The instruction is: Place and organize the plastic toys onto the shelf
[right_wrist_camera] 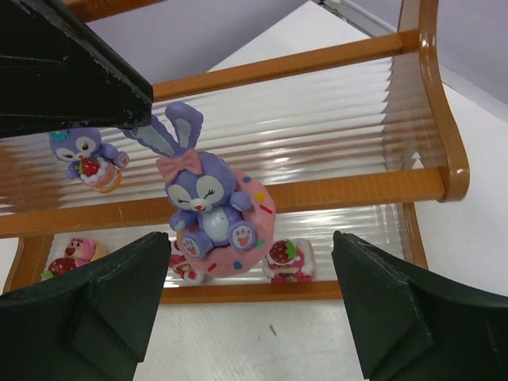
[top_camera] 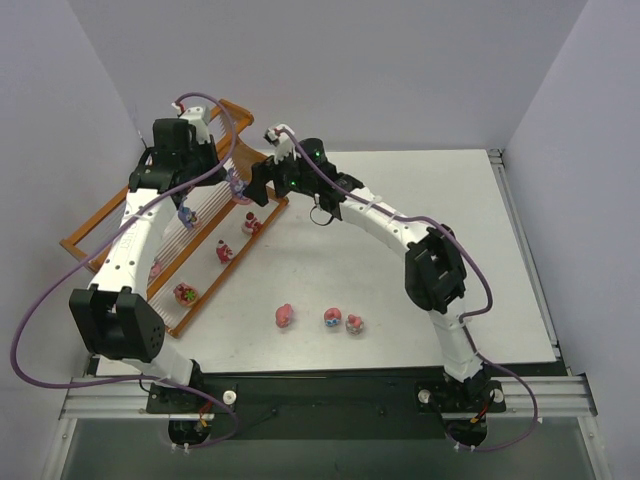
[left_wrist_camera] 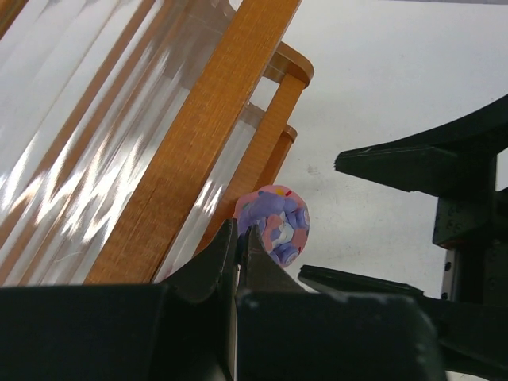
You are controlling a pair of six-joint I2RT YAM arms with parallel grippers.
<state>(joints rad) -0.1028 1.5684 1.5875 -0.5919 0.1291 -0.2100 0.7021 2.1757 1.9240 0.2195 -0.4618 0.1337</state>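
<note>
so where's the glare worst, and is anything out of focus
left wrist view: strong white glare streaks on the shelf rods; right wrist view: only a mild sheen there, purple bunny toy sharp; top external view: even light, faint shadows under the loose toys on the table

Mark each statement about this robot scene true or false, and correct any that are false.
1. Three toys lie on the table, off the shelf. True.
2. The right gripper is clamped on the purple bunny toy. False: its fingers stand open on either side of the bunny.
3. The left gripper is shut, pinching the purple bunny toy by an ear. True.
4. The shelf stands on the right side of the table. False: it stands on the left side.
</note>
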